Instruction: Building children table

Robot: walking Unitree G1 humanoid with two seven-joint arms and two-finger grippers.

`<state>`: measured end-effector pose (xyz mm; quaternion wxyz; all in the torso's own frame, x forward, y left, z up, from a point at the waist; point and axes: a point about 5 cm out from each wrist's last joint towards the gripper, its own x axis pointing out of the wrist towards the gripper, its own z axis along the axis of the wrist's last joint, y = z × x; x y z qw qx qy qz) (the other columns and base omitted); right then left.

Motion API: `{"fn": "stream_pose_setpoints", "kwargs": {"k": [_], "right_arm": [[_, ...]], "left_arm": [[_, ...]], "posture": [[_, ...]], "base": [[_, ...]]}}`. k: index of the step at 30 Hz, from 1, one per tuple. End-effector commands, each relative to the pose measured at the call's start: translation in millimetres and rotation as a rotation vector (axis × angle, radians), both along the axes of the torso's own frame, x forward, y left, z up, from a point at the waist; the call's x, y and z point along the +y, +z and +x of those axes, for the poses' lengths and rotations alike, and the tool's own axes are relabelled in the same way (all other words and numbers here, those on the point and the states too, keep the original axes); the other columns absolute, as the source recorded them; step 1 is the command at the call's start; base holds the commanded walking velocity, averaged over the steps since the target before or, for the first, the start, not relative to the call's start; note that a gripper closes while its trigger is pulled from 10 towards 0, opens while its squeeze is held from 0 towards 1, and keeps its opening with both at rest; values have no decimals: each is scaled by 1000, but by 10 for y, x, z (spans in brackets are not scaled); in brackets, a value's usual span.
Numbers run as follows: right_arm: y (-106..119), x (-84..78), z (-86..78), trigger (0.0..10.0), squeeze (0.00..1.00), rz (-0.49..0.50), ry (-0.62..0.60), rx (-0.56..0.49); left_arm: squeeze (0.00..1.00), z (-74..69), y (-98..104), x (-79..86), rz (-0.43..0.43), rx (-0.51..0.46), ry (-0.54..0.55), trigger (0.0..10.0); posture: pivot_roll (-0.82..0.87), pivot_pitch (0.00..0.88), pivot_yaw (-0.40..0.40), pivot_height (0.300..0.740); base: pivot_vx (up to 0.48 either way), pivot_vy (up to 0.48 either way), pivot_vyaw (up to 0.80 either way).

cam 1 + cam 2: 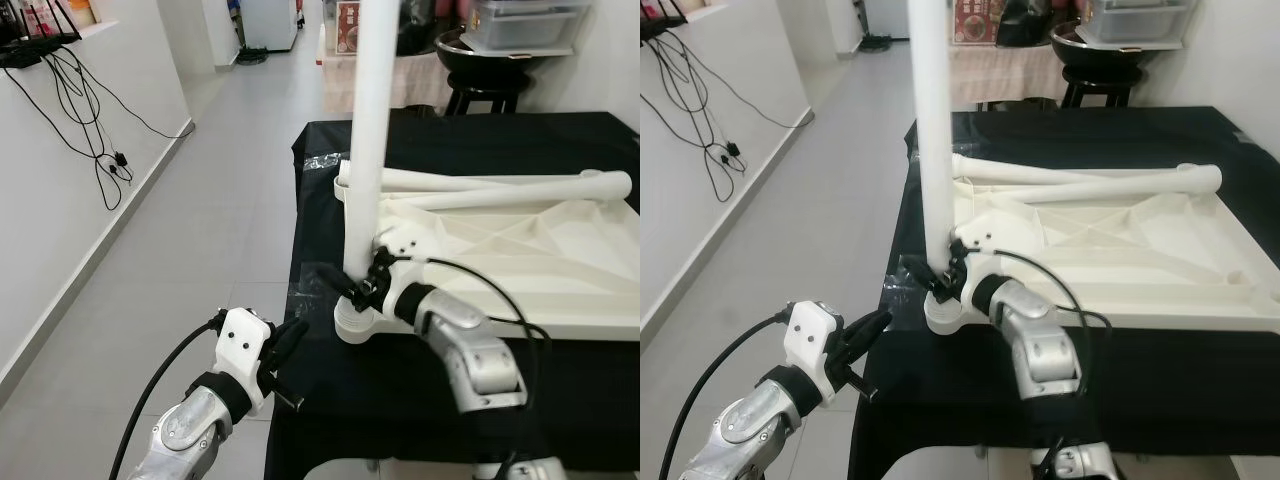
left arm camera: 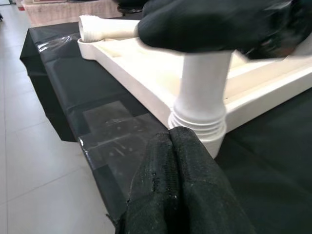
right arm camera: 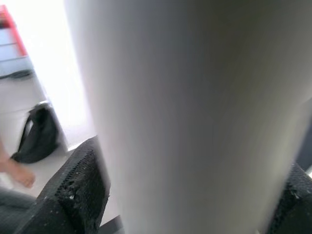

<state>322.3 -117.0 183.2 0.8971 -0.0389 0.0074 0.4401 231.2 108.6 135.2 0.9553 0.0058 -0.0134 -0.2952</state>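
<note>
The left gripper (image 2: 170,146) reaches forward with its 2 black fingers (image 2: 195,185) pressed flat together, tips just in front of the threaded base of an upright white table leg (image 2: 202,92). That leg stands in the corner socket of the upturned white tabletop (image 2: 141,73), which lies on a black table covering (image 2: 63,83). A blurred black finger of the right gripper (image 2: 209,24) wraps across the leg higher up. Another white leg (image 2: 105,27) lies along the tabletop's far edge. Grey floor tiles (image 2: 24,161) lie beside the table.

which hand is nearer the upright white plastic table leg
Right. The right hand grips the upright white plastic table leg near its base; the left hand is apart from it, at the black-covered table's edge, fingers together.
</note>
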Motion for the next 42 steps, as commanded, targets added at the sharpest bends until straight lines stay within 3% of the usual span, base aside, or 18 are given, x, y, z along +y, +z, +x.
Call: {"fn": "stream_pose_setpoints", "kwargs": {"k": [1,2,3,12,13,14,15,27,31,33,34,35,36,37,38,42], "right_arm": [[-65,31,-26,10000,0,-31,116,11],[-65,31,-26,10000,0,-31,116,11],[-112,-30,13,10000,0,-119,217,10],[-111,-77,197,10000,0,-115,208,35],[-131,-81,229,3490,0,-106,197,46],[-131,-81,229,3490,0,-106,197,46],[-164,-97,243,0,0,-93,204,65],[-227,-253,251,0,0,-55,212,85],[-338,-249,184,0,0,-42,49,101],[-447,-190,198,0,0,58,-333,117],[-447,-190,198,0,0,58,-333,117],[-587,-166,76,0,0,122,-528,200],[-531,-136,-10,0,0,60,-560,104],[-531,-136,-10,0,0,60,-560,104],[-475,-86,-69,0,0,7,-532,23],[-553,-49,20,0,0,-54,-479,47]], "left_arm": [[0,0,-54,12,2,25,3,10000],[0,0,-54,12,2,25,3,10000],[0,-2,-57,6,-1,26,0,10000],[0,-4,-61,-1,-5,29,0,10000],[0,-5,-63,-6,-6,30,-2,10000],[0,-5,-63,-6,-6,30,-2,10000],[0,-5,-64,-12,-7,31,-3,10000],[0,-2,-61,-51,-17,32,-6,10000],[0,-1,-51,-45,-21,30,-1,10000],[0,-3,-46,-21,-21,29,1,10000],[0,-3,-46,-21,-21,29,1,10000],[0,-4,-38,-12,-21,28,2,10000],[0,6,-31,3,-23,28,2,10000],[0,6,-31,3,-23,28,2,10000],[0,13,-30,21,-24,29,2,10000],[0,62,-36,26,-27,35,-19,10000]], "posture": [[33,39,7,740],[33,39,7,740],[38,38,3,740],[40,37,0,740],[44,39,-1,740],[44,39,-1,740],[46,40,-1,740],[21,52,-8,740],[15,57,-11,740],[-3,69,-14,740],[-3,69,-14,740],[-6,72,-14,740],[-4,79,-2,740],[-4,79,-2,740],[-23,78,17,740],[-29,59,6,740]], "base": [[0,0,0],[0,0,0],[0,0,0],[0,0,0],[0,0,0],[0,0,0],[0,0,0],[0,0,0],[0,0,0],[0,0,0],[0,0,0],[0,0,0],[0,0,0],[0,0,0],[0,0,0],[0,0,0]]}}
